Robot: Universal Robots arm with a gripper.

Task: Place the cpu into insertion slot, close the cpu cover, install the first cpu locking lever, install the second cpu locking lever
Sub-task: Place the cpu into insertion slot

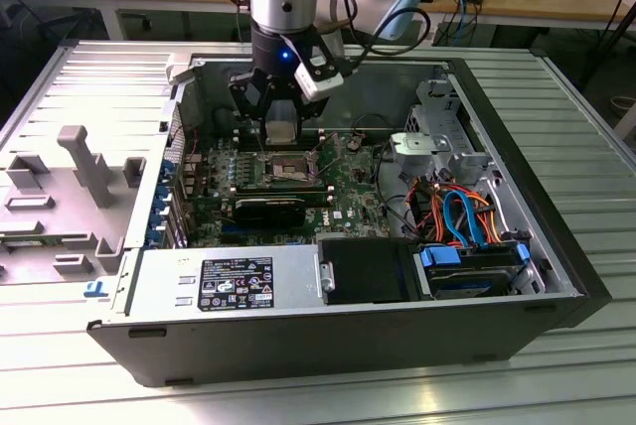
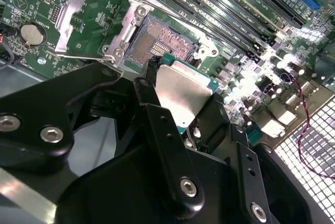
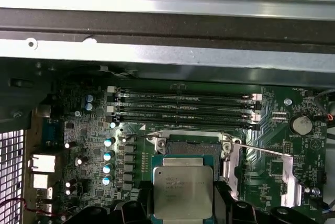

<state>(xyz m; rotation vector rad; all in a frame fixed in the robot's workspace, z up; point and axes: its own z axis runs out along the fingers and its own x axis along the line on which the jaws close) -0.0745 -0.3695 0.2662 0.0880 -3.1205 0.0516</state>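
My gripper (image 1: 281, 125) hangs inside the open computer case, shut on the cpu (image 1: 282, 130), a flat square chip with a dull silver top. The chip (image 3: 183, 190) sits level between the black fingers (image 3: 223, 203), a little above and to one side of the insertion slot (image 3: 187, 148). The slot (image 2: 155, 43) lies bare, its pin field exposed inside a silvery rim. Beside the slot the cpu cover (image 2: 70, 14) is swung open, away from the socket. A thin wire lever (image 3: 261, 150) stands raised over the cover (image 3: 289, 177).
Long black memory slots (image 3: 183, 106) run just beyond the socket. A black block (image 1: 268, 210) lies on the board on the near side of the socket. The power supply (image 1: 229, 281), a drive bay with orange and blue cables (image 1: 462, 216) and the case walls (image 1: 328, 346) hem the board in.
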